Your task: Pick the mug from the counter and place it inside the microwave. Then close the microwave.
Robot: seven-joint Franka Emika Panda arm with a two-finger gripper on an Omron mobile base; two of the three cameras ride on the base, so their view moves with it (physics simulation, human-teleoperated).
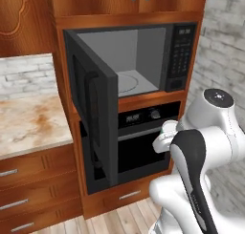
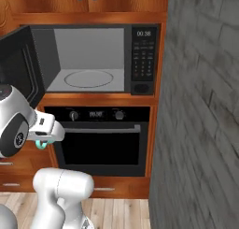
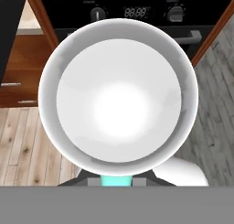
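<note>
Hand view: mug [image 3: 119, 95] clamped in gripper [image 3: 116, 181], white interior facing camera, oven [image 3: 137, 17] behind

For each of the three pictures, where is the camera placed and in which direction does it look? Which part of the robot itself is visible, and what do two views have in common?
Left base view: behind the arm on its left, facing the open microwave, its door swung toward us, counter at left; white arm at lower right.
Right base view: behind on the right, squarely facing the microwave cavity and the oven below; arm at lower left, teal mug under the hand.
Hand view: on the hand, looking into the mug's white inside, with the oven and floor beyond.
Both base views share microwave and oven.
</note>
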